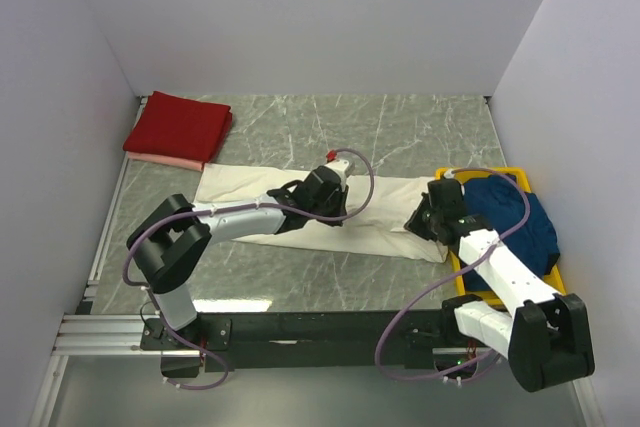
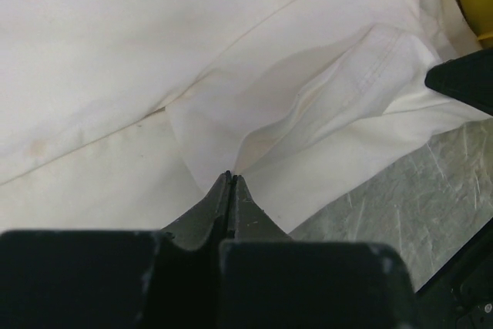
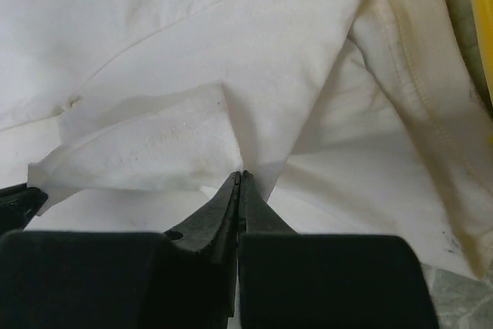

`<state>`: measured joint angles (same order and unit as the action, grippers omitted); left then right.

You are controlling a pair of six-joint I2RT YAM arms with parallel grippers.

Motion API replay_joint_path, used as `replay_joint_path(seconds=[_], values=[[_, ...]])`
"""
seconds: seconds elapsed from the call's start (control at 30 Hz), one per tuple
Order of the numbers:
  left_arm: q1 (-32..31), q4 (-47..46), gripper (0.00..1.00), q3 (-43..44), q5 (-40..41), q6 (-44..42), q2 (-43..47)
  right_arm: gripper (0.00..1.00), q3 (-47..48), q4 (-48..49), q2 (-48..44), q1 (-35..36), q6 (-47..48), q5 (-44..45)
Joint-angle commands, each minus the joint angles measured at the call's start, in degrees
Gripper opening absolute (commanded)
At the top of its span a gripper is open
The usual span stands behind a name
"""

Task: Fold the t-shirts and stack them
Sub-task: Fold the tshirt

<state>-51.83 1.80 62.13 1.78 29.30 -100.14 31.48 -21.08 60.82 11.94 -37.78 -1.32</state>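
Observation:
A large cream t-shirt (image 1: 240, 192) lies as a long band across the middle of the table. My left gripper (image 1: 338, 213) is shut on a fold of it near its middle; the left wrist view shows the jaws (image 2: 231, 177) closed, pinching cream cloth (image 2: 154, 52). My right gripper (image 1: 416, 224) is shut on the shirt's right end; the right wrist view shows its jaws (image 3: 240, 175) closed on a raised fold (image 3: 231, 36). A folded dark red t-shirt (image 1: 180, 124) lies on a pink one (image 1: 170, 160) at the far left. A navy blue t-shirt (image 1: 520, 219) lies crumpled in the bin.
The yellow plastic bin (image 1: 480, 173) stands at the right, against the cream shirt's end; its rim also shows in the right wrist view (image 3: 479, 13). The marble tabletop (image 1: 330, 122) is walled in by white panels on three sides.

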Motion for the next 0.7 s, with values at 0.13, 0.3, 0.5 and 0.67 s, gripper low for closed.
replay_joint_path(seconds=[0.13,0.3,0.5,0.67], values=[[0.0,-1.2,0.01,-2.4,-1.3,-1.9,2.7,0.12,-4.9,0.0,-3.6,-0.3,-2.4,-0.4],[0.0,-1.4,0.18,-3.7,-2.9,-3.7,2.8,0.40,-7.0,0.3,-6.4,-0.3,-3.8,-2.3],[0.3,-1.4,0.34,-4.7,-2.0,-4.2,6.7,0.56,-3.8,-2.0,-8.5,-0.3,-3.2,-0.5],[0.6,-1.4,0.33,-1.0,-2.0,-3.5,5.5,0.56,2.0,-0.2,-1.7,-0.3,-2.7,0.4]])
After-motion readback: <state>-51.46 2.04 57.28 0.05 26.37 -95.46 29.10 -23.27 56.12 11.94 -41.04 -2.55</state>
